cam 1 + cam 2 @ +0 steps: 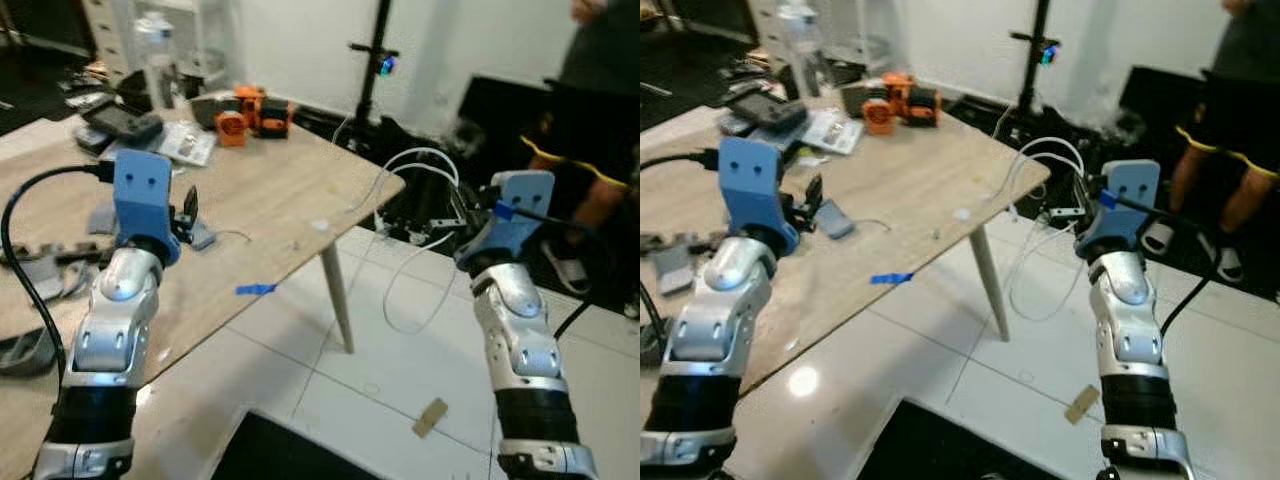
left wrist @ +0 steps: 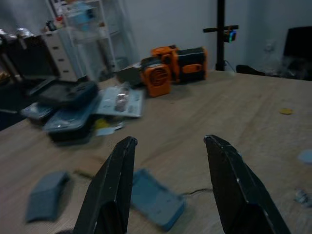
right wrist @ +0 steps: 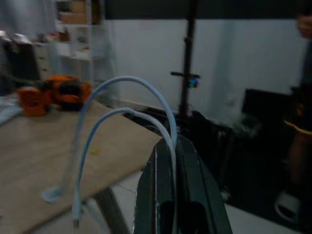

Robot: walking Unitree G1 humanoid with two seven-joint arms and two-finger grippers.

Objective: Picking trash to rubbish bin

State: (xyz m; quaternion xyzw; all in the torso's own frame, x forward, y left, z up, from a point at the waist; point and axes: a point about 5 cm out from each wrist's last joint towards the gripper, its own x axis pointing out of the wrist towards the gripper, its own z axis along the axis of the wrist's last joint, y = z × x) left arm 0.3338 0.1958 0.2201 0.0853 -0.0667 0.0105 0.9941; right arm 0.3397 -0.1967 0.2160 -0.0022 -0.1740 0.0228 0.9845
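Note:
My right gripper [image 3: 168, 142] is shut on a looped white cable [image 3: 122, 80]. It holds the cable up beyond the table's corner, and the cable [image 1: 420, 156] trails down toward the floor. My left gripper [image 2: 168, 141] is open above the wooden table [image 1: 290, 190], with nothing between its fingers. A flat grey-blue piece [image 2: 157, 198] lies on the table just below it. On the white floor between my arms lies a brown scrap [image 1: 430, 417]. A dark shape [image 1: 290, 455] at the bottom edge may be the bin; I cannot tell.
Orange devices [image 1: 250, 110], black trays and papers crowd the table's far side. A strip of blue tape [image 1: 255, 290] is stuck near the table's edge. A black stand [image 1: 375, 60] and dark bags sit behind the table. A person [image 1: 600, 90] stands at the far right.

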